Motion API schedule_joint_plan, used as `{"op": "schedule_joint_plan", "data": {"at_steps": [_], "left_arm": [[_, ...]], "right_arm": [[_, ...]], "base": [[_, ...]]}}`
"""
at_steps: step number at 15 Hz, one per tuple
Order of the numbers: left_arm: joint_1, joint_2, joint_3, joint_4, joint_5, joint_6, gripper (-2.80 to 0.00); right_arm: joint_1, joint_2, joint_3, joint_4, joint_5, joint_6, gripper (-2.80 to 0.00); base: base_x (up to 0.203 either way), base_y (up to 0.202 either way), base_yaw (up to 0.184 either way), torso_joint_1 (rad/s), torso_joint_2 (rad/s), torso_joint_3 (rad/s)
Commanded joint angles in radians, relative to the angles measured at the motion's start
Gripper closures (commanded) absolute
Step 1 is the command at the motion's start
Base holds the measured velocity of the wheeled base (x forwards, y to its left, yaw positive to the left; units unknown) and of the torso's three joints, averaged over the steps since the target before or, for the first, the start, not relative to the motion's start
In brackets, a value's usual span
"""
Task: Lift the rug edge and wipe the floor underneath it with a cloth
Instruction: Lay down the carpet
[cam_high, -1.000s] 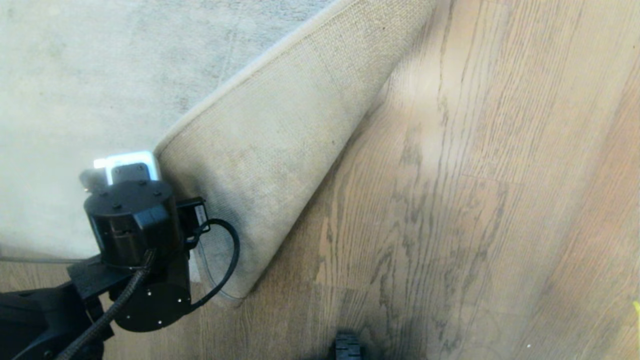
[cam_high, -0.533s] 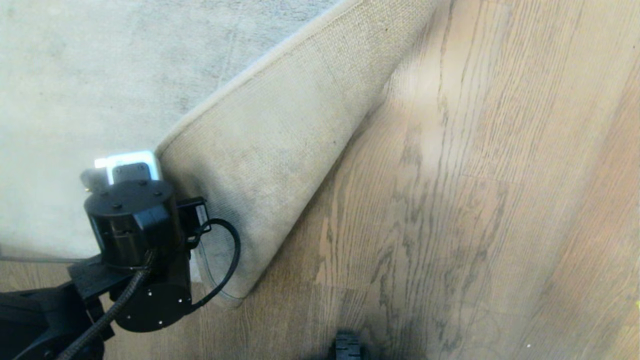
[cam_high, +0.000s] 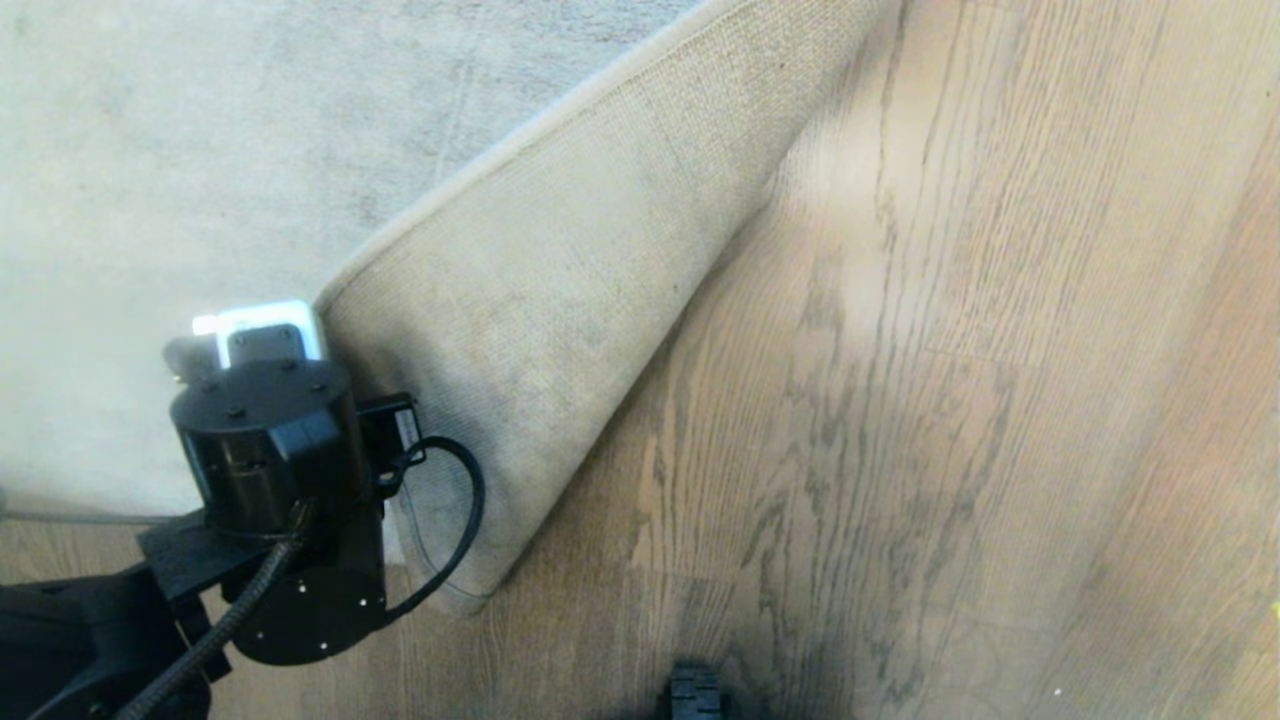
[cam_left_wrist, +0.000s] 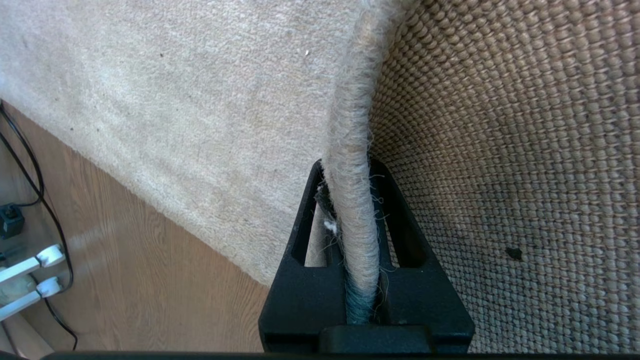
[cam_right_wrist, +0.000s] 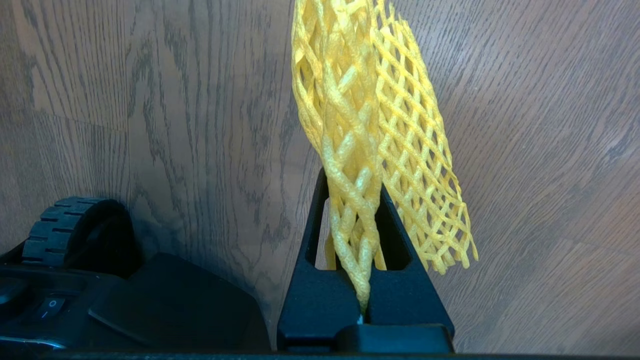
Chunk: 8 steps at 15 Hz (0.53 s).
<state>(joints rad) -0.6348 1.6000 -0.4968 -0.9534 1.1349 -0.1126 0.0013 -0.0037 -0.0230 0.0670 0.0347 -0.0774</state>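
We've got our left gripper with its fingers pinched tight on the rug edge, the bound border running straight up between them. On one side of that border we see the pale grey pile, on the other the coarse beige woven backing. From the head view, the left arm sits low on the left, and the rug edge is lifted off the floor and curled back, backing facing up in a long wedge, with the rug's grey top spread beyond it. The floor, brown wood-grain planks, lies bare to the right of the lifted edge. Over on our right gripper, the fingers are clamped on the cloth, a bright yellow open mesh bunched between them and fanning out past the tips above the floor. Beside it we see a black ribbed wheel of the base. In the left wrist view, black cables trail along the floor near the rug's border.
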Motion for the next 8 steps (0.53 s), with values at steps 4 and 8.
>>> {"op": "schedule_joint_plan", "data": {"at_steps": [4, 8], "left_arm": [[-0.012, 0.003, 0.001, -0.005, 0.005, -0.001, 0.0], [-0.019, 0.008, 0.006, -0.005, 0.005, -0.002, 0.0]], "right_arm": [[0.0, 0.004, 0.001, 0.001, 0.001, -0.001, 0.0], [0.0, 0.004, 0.0, 0.001, 0.001, -0.001, 0.0]], "base": [[0.0, 0.0, 0.0, 0.0, 0.0, 0.0], [0.0, 0.0, 0.0, 0.0, 0.0, 0.0]]}}
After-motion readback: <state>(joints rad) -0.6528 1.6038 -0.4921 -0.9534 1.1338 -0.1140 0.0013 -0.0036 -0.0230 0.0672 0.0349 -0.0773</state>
